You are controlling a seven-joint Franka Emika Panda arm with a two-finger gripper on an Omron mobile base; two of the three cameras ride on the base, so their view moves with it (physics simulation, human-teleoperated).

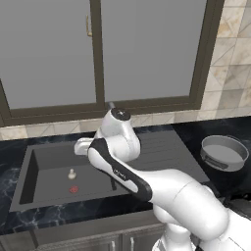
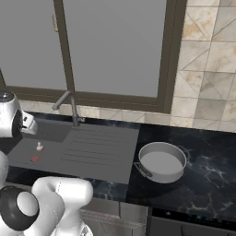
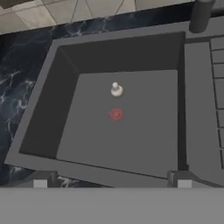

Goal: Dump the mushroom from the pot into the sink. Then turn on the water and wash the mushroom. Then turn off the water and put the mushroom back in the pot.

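The small pale mushroom (image 1: 72, 173) (image 2: 39, 146) (image 3: 116, 89) stands upright on the floor of the dark grey sink (image 1: 29, 171) (image 2: 51, 132) (image 3: 48, 109), just beyond the red drain mark (image 3: 115, 114). My gripper (image 3: 112, 180) hovers above the sink's near rim, looking down into the basin. It is open, with nothing between its fingertips (image 3: 179, 180), and well clear of the mushroom. The grey pot (image 1: 215, 161) (image 2: 159, 176) sits upright on the black counter to the right of the drainboard, and I see nothing inside it.
The slim faucet (image 2: 69, 103) (image 3: 200, 15) rises behind the sink at the drainboard's corner, with no water running. The ribbed drainboard (image 2: 99, 147) lies between basin and pot. A window (image 1: 98, 49) spans the back wall. My arm (image 1: 122, 147) arches over the basin.
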